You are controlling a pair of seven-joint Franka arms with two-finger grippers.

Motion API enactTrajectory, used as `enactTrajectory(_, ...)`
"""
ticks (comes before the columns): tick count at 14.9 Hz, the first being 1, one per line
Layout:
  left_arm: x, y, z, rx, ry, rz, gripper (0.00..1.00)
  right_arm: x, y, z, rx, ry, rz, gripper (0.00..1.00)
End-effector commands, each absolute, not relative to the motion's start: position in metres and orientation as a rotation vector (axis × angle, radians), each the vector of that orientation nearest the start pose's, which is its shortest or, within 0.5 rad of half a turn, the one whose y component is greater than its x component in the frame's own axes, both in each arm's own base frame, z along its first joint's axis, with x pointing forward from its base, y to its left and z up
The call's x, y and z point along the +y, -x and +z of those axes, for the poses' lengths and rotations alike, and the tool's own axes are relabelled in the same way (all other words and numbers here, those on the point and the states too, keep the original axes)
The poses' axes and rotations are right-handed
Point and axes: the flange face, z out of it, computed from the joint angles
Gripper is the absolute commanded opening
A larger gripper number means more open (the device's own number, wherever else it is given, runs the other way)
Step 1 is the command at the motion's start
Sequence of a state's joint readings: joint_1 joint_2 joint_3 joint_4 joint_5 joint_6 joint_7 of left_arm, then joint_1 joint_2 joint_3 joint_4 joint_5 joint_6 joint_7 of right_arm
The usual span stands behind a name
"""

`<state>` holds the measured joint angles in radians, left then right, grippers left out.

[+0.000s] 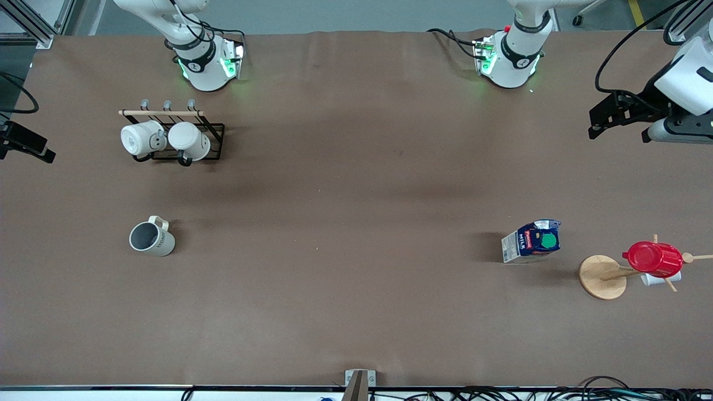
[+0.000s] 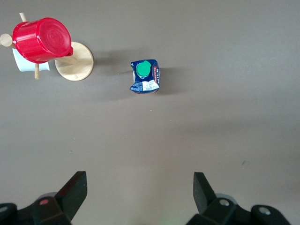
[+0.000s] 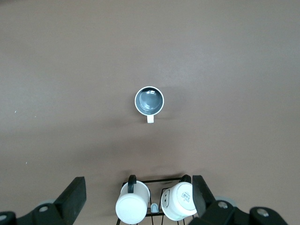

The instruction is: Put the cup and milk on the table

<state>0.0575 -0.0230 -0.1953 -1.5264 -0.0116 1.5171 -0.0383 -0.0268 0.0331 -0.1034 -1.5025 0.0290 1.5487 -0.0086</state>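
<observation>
The cup, a cream-white mug with a grey inside and dark lettering, stands upright on the brown table toward the right arm's end; it also shows in the right wrist view. The milk, a blue and white carton with a green cap, stands on the table toward the left arm's end, also in the left wrist view. My left gripper hangs high above the table, open and empty. My right gripper hangs high over the mug rack, open and empty.
A black wire rack holds two white mugs near the right arm's base, farther from the front camera than the cup. A wooden mug tree carrying a bright red cup stands beside the milk.
</observation>
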Motion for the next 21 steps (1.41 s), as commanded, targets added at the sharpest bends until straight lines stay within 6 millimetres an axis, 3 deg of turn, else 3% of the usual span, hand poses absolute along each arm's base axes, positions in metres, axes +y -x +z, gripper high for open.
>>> enactTrajectory(1,-0.077,-0.535,0.661,0.172,3.124,-0.035,1.0,-0.064,-0.553,0.639,0.205,3.115,-0.021,1.0)
enactTrajectory(6,-0.073,-0.54,0.656,0.157,3.126,-0.025,1.0,-0.063,-0.551,0.639,0.19,3.115,0.005,1.0)
enactTrajectory(7,-0.071,-0.545,0.648,0.15,3.128,-0.011,1.0,-0.063,-0.55,0.639,0.192,3.116,0.012,1.0)
enactTrajectory(9,-0.066,-0.565,0.62,0.138,3.118,0.013,1.0,-0.063,-0.55,0.639,0.185,3.117,0.015,1.0)
enactTrajectory(13,-0.067,-0.601,0.545,0.128,3.078,0.035,1.0,-0.051,-0.549,0.629,0.154,3.115,0.072,1.0)
enactTrajectory(16,-0.064,-0.622,0.487,0.11,3.093,0.104,1.0,-0.061,-0.574,0.571,0.158,3.118,0.123,1.0)
enactTrajectory(18,-0.068,-0.631,0.461,0.115,3.1,0.13,1.0,-0.067,-0.59,0.515,0.058,3.123,0.136,1.0)
enactTrajectory(21,-0.068,-0.64,0.431,0.098,3.107,0.166,1.0,-0.083,-0.59,0.434,-0.039,3.137,0.022,1.0)
